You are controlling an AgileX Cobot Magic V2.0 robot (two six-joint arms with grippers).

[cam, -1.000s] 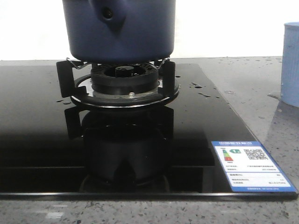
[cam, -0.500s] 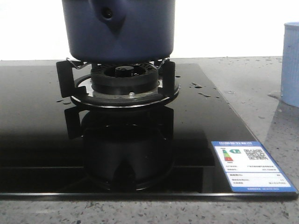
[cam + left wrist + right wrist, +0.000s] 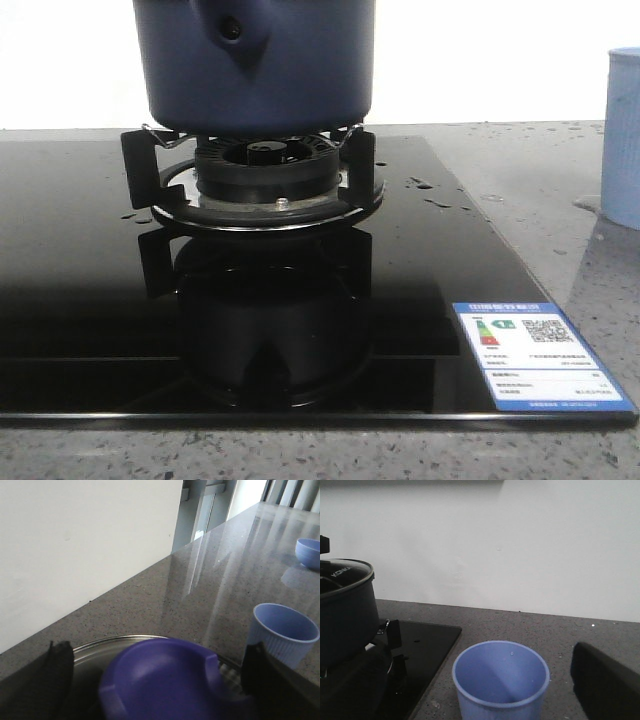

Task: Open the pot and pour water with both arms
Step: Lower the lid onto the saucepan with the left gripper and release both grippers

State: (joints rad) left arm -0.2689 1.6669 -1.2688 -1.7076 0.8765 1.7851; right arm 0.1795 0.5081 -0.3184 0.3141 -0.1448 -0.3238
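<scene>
The dark navy pot [image 3: 255,65] stands on the burner of the black glass stove [image 3: 80,300], its handle mount with a round hole facing me. In the left wrist view its lid's blue knob [image 3: 165,680] sits on the steel-rimmed lid [image 3: 95,647]. My left gripper [image 3: 159,680] is open, one finger [image 3: 57,672] on each side of the knob, not touching it. My right gripper [image 3: 480,700] is open above the pale blue cup [image 3: 500,680]; both fingers show. The pot [image 3: 345,615] is beside it. Small water drops [image 3: 422,184] lie on the glass.
The pale blue ribbed cup [image 3: 622,140] stands on the grey speckled counter right of the stove, also in the left wrist view [image 3: 284,632]. A blue bowl [image 3: 308,552] sits farther along the counter. A white wall runs behind. An energy label [image 3: 535,355] is on the stove's front right corner.
</scene>
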